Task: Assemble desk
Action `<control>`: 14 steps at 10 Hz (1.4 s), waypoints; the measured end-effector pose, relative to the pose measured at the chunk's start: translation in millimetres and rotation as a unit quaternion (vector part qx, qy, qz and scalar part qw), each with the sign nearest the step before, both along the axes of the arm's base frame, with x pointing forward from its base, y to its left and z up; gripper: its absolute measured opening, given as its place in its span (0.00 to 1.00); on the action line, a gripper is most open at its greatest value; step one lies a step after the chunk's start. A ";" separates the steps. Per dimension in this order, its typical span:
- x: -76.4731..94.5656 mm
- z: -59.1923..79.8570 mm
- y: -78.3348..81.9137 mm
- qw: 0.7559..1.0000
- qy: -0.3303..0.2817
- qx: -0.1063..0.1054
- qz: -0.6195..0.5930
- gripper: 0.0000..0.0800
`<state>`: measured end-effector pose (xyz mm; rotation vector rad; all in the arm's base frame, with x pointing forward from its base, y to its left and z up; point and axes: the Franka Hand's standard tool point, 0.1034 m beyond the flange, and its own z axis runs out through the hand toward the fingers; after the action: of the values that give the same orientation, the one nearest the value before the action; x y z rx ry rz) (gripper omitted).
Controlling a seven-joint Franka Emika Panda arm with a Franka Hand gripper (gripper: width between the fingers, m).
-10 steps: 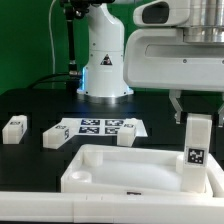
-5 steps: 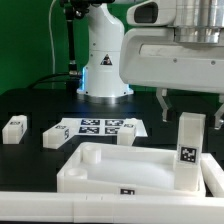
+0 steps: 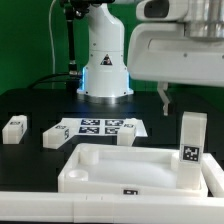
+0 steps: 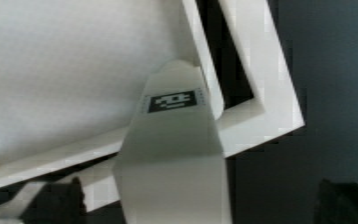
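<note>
The white tabletop panel (image 3: 120, 170) lies rim up at the front of the table. One white leg (image 3: 192, 150) with a square marker stands upright in its corner at the exterior view's right. My gripper (image 3: 193, 100) hangs open just above that leg and does not touch it. In the wrist view the leg (image 4: 172, 150) rises from the panel (image 4: 69, 80) between my dark fingertips (image 4: 43, 205), with a gap on both sides. My gripper (image 4: 194, 205) holds nothing.
Three loose white legs lie on the black table: one at the exterior view's far left (image 3: 14, 128), one beside it (image 3: 55, 135), one by the marker board (image 3: 125, 136). The marker board (image 3: 95, 127) lies behind the panel. The arm's base (image 3: 104, 60) stands at the back.
My gripper has opened wider and stays open above the leg. The panel and standing leg have shifted slightly toward the exterior view's left.
</note>
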<state>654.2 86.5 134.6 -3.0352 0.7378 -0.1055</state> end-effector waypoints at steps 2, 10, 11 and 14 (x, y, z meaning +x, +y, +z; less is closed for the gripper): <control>-10.6 29.0 -9.8 1.000 -0.006 0.010 0.026 0.81; -55.4 2.4 -34.5 0.997 -0.024 0.002 0.074 0.81; -66.8 -3.9 -43.0 0.996 -0.024 -0.002 0.083 0.81; -65.5 -4.3 -41.0 0.996 -0.024 -0.001 0.084 0.81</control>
<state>588.6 45.5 130.3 -3.0692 0.4784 -0.1755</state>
